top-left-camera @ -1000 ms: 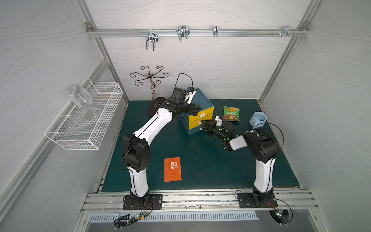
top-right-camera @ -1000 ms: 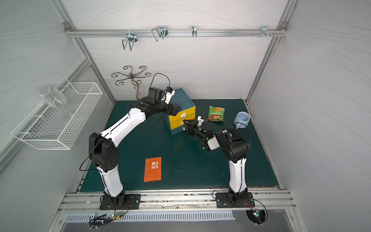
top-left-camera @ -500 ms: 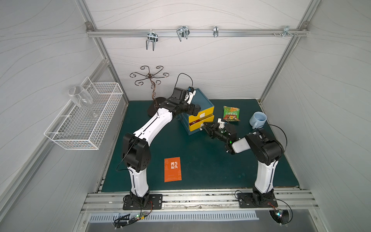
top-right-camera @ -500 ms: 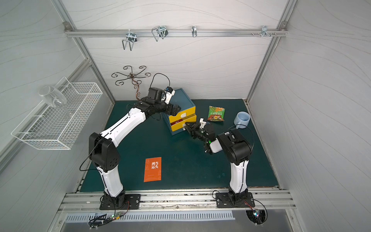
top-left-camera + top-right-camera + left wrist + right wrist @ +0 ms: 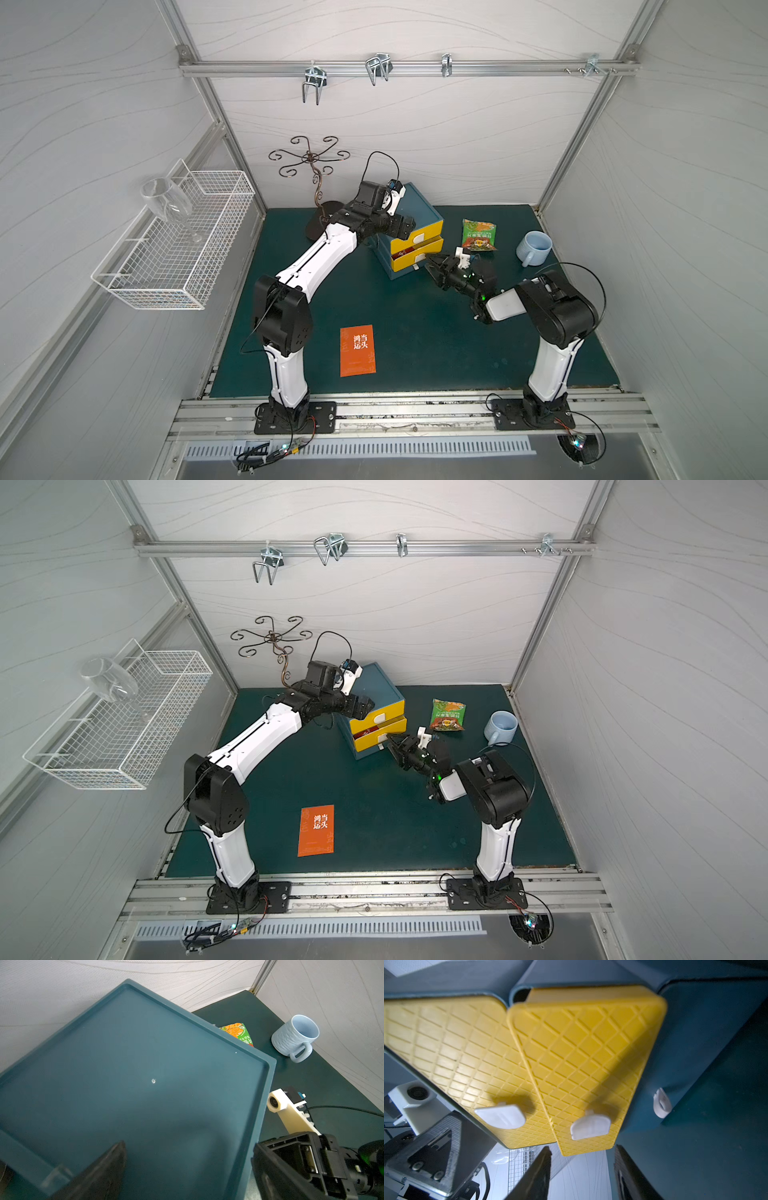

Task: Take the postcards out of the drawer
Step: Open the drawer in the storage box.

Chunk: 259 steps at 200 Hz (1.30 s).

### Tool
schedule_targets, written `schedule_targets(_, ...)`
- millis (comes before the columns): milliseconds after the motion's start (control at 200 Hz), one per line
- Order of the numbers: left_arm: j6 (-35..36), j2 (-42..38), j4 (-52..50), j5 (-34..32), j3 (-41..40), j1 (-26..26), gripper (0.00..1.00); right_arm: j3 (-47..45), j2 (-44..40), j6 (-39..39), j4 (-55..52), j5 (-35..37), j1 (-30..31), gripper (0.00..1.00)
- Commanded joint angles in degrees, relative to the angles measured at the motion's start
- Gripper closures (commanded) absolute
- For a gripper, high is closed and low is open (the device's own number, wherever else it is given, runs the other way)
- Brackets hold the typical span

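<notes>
Postcard (image 5: 357, 350) flat, orange | yellow lattice drawer (image 5: 583, 1068) ajar | right hand (image 5: 581, 1148) parted, empty | left hand (image 5: 403, 226) seemingly wide open

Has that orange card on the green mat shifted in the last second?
No. In both top views the orange card sits where it did, the same gap from the front edge of the green mat and from the left arm's base.

Orange card (image 5: 357, 350) w/ white characters; red card (image 5: 405, 252). Mat (image 5: 415, 324) dk green. Drawers (image 5: 581, 1059) yellow, diamond-grid pattern, w/ white handles (image 5: 589, 1127). Cabinet (image 5: 124, 1084) dk teal. Packet (image 5: 479, 235) green & orange. Mug (image 5: 535, 247) lt blue.
</notes>
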Motion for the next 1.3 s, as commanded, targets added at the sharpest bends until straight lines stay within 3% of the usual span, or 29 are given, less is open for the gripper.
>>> schedule_targets(0,-0.9,0.4,-5.9,1.7,-1.0,-0.5,0.01,1.8,1.9,-0.5,0.9,-0.1,0.2,0.47)
schedule_targets(785,-0.8,0.5,-6.1,2.0,-1.1,-0.5,0.01,6.2,6.0,-1.0,0.3,1.7,2.0,0.48)
schedule_targets(1291,-0.6,0.4,-6.3,1.9,-1.1,-0.5,0.01,5.4,4.8,-0.8,1.0,2.1,2.1,0.61)
